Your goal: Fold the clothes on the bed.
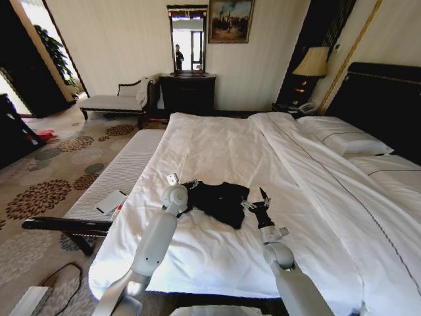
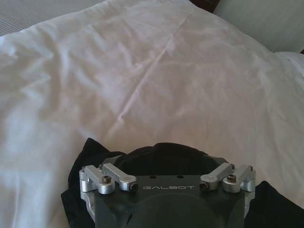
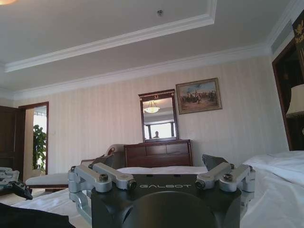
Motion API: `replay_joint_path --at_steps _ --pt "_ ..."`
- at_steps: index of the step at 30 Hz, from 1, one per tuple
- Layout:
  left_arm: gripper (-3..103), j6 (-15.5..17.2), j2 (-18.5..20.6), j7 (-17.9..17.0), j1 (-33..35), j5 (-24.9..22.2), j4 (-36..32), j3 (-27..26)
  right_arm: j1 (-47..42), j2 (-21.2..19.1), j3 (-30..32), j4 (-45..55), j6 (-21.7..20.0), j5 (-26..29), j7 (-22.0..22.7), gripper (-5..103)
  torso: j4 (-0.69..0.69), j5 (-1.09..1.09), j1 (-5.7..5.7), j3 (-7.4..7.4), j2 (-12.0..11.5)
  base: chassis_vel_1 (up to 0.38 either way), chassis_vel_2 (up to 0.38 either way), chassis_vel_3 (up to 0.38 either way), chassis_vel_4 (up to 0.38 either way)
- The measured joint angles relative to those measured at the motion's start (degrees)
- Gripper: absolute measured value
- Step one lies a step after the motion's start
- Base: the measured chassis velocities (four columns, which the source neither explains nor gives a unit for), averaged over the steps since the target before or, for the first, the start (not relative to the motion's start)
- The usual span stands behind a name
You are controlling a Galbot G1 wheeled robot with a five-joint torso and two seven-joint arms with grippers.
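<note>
We flank the black T-shirt (image 1: 220, 199) on the bed (image 1: 217, 151), arms placed for a two-sided fold.
It lies bunched between left gripper (image 1: 191, 186) and right gripper (image 1: 253, 202); fingers open, so neither holds it yet.

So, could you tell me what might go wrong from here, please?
1. The black T-shirt lies bunched, so a fold could trap creases.
2. The left gripper and right gripper sit at opposite edges on the loose white duvet; a pinch might catch the bedding too.
3. The right wrist view looks across the room, so that grasp is poorly monitored.
</note>
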Motion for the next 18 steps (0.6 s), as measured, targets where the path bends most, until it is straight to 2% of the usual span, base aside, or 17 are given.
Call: replay_joint_path --at_steps 1,5,8,11,13,16,17,18 --pt "96 0.0 0.0 0.0 0.0 0.0 0.0 0.0 0.0 0.0 0.0 0.0 0.0 0.0 0.0 100 0.0 0.0 0.0 0.0 0.0 0.0 0.0 0.0 0.0" --pt "76 -0.04 -0.92 -0.67 -0.29 -0.37 0.62 -0.1 -0.14 0.02 0.12 -0.18 0.33 -0.47 -0.19 100 -0.01 0.0 0.0 0.0 0.0 0.0 0.0 0.0 0.0" --pt "71 -0.05 -0.99 -0.87 -0.05 -0.55 0.42 -0.03 -0.18 0.02 0.27 -0.17 0.37 -0.49 -0.23 100 -0.01 0.0 0.0 0.0 0.0 0.0 0.0 0.0 0.0" --pt "55 -0.06 -0.74 -1.1 1.03 -1.19 -0.72 0.16 -0.17 -0.02 0.61 -0.29 0.59 -0.5 -0.31 100 -0.01 -0.01 0.0 0.0 0.0 0.0 0.0 0.0 0.0" --pt "55 -0.06 -0.63 -1.12 1.34 -1.29 -0.99 0.17 -0.17 -0.02 0.64 -0.36 0.64 -0.5 -0.33 100 -0.01 0.0 0.0 0.0 0.0 0.0 0.0 0.0 0.0" --pt "38 -0.04 -0.31 -1.16 2.11 -1.69 -1.72 0.0 -0.15 0.09 0.64 -0.43 0.69 -0.62 -0.34 100 -0.01 0.0 0.0 0.0 0.0 0.0 0.0 0.0 0.0" --pt "38 -0.04 -0.31 -1.16 2.11 -1.69 -1.72 0.0 -0.15 0.09 0.64 -0.43 0.69 -0.62 -0.34 100 -0.01 0.0 0.0 0.0 0.0 0.0 0.0 0.0 0.0" --pt "33 -0.04 -0.15 -1.16 2.43 -1.86 -2.07 -0.18 -0.15 0.17 0.58 -0.46 0.69 -0.75 -0.35 100 -0.01 0.0 0.0 0.0 0.0 0.0 0.0 0.0 0.0"
